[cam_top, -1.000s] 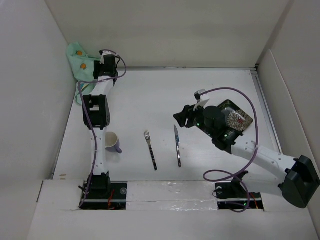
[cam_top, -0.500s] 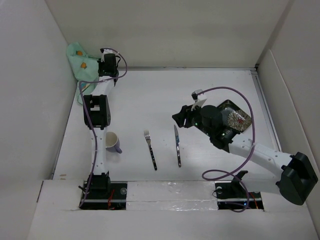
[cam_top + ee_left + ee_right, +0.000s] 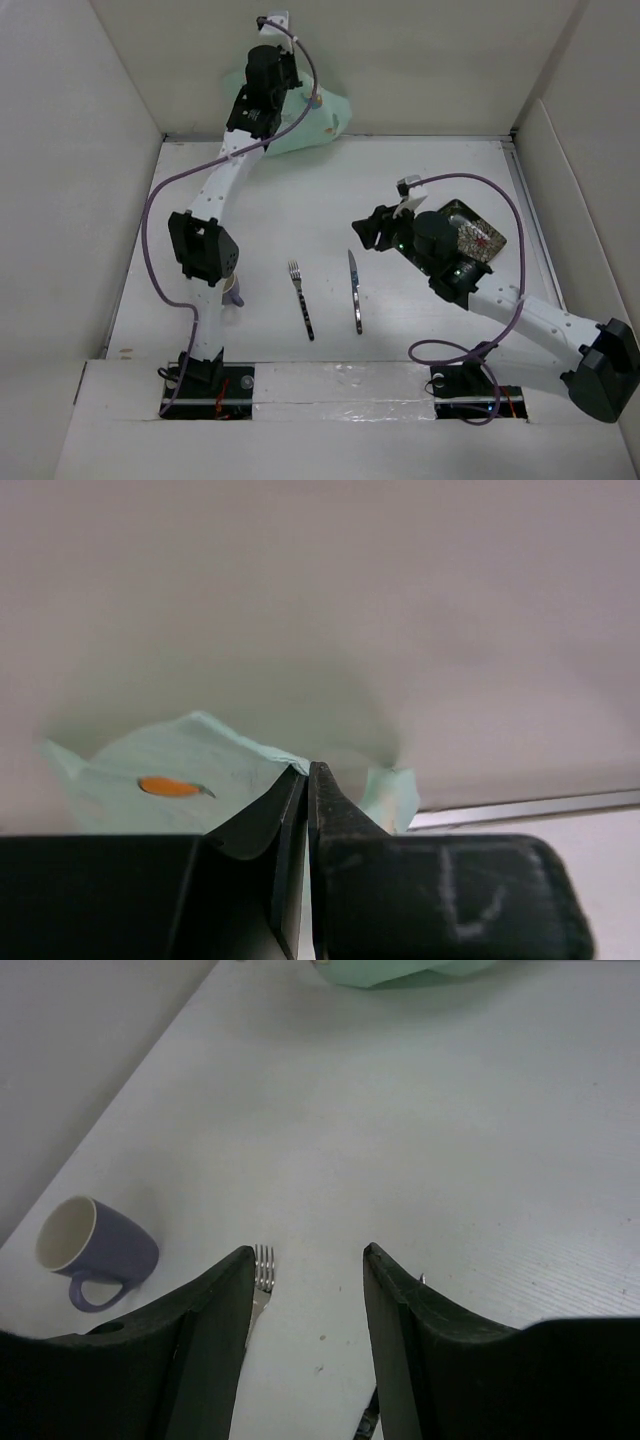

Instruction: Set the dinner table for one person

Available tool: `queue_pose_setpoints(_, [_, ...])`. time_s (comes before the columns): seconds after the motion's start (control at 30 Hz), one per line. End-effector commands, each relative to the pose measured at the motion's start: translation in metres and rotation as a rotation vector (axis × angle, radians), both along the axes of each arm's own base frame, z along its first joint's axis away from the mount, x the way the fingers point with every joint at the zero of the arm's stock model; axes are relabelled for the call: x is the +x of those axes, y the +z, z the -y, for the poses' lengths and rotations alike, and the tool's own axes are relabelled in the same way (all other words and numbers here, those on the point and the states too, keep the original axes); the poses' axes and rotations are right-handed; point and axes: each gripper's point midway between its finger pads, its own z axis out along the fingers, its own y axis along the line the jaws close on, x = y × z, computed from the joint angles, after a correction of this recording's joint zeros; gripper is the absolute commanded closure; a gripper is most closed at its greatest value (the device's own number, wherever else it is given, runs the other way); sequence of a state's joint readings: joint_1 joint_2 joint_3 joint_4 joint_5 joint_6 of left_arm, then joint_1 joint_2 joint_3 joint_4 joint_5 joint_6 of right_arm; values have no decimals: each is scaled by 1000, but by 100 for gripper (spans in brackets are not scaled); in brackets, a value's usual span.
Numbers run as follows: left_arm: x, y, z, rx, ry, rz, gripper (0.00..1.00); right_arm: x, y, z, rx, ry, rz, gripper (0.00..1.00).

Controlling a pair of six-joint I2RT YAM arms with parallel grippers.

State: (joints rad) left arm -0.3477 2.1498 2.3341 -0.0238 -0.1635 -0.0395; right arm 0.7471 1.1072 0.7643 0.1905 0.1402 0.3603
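Note:
My left gripper (image 3: 281,78) is raised near the back wall and shut on the mint-green cartoon-printed placemat (image 3: 318,118), which hangs bunched from it. In the left wrist view the closed fingertips (image 3: 306,770) pinch the cloth (image 3: 170,770). My right gripper (image 3: 362,232) is open and empty, hovering above the white dinner table (image 3: 300,200) just beyond the fork (image 3: 301,298) and knife (image 3: 355,292). In the right wrist view the gripper (image 3: 308,1252) shows the fork (image 3: 263,1265) by its left finger and the knife (image 3: 366,1425) low down.
A purple mug (image 3: 232,290) stands at the near left, partly behind the left arm; it also shows in the right wrist view (image 3: 95,1250). A dark patterned plate (image 3: 475,235) lies at the right, partly under the right arm. White walls enclose the table.
My left gripper has swung from the back left corner up and right to the back middle, carrying the placemat. My right gripper has shifted slightly.

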Motion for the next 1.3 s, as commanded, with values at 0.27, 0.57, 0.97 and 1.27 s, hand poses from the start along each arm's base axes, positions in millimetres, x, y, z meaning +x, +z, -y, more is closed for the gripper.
queue_pose_setpoints(0.27, [-72, 127, -35, -171, -57, 189, 100, 8, 34, 34, 60, -124, 74, 55])
queue_pose_setpoints(0.57, [-107, 174, -43, -263, -155, 272, 100, 20, 24, 41, 48, -157, 45, 43])
queue_pose_setpoints(0.97, [-80, 125, -49, -311, -109, 173, 100, 46, -37, 14, -56, -132, -87, 35])
queue_pose_setpoints(1.27, [-164, 189, -64, -371, -85, 324, 100, 51, -49, -35, -27, 0, -110, 29])
